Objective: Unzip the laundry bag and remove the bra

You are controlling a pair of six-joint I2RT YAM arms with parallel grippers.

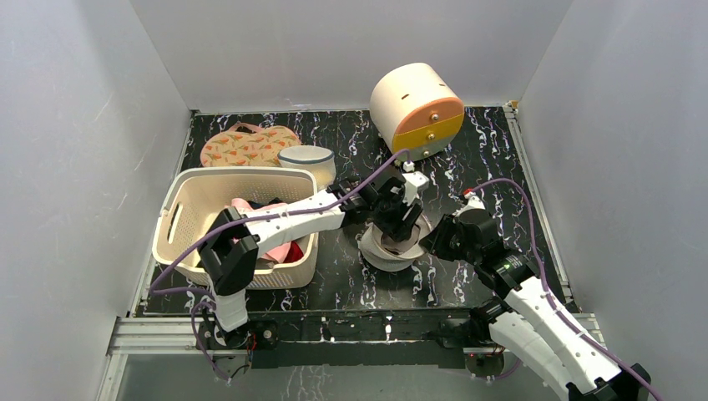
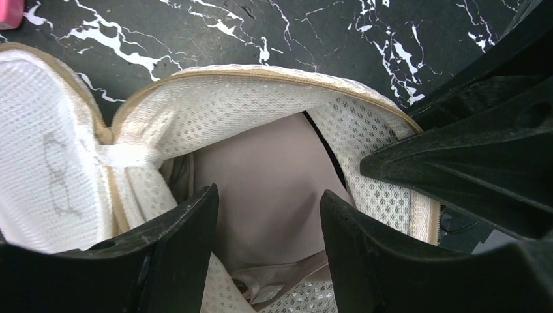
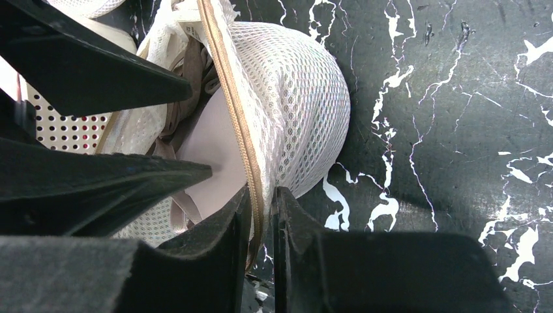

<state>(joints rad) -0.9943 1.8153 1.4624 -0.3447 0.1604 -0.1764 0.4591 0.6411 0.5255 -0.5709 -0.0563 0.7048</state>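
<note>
The cream mesh laundry bag [image 1: 391,249] lies unzipped in the middle of the table, its lid with the bra drawing [image 2: 55,169] folded back to the left. A taupe bra [image 2: 261,189] shows inside the opening, with its strap and ring low in the left wrist view. My left gripper [image 2: 269,195] is open, its fingers reaching into the bag on either side of the bra cup. My right gripper [image 3: 263,195] is shut on the bag's tan zip rim [image 3: 228,85] and holds the wall. The bra also shows in the right wrist view [image 3: 212,150].
A cream laundry basket [image 1: 188,196] with clothes stands at the left. Behind it lie a floral orange pouch [image 1: 246,144] and a white tub with a dark rim [image 1: 306,160]. A cream and orange drawer unit [image 1: 417,109] stands at the back.
</note>
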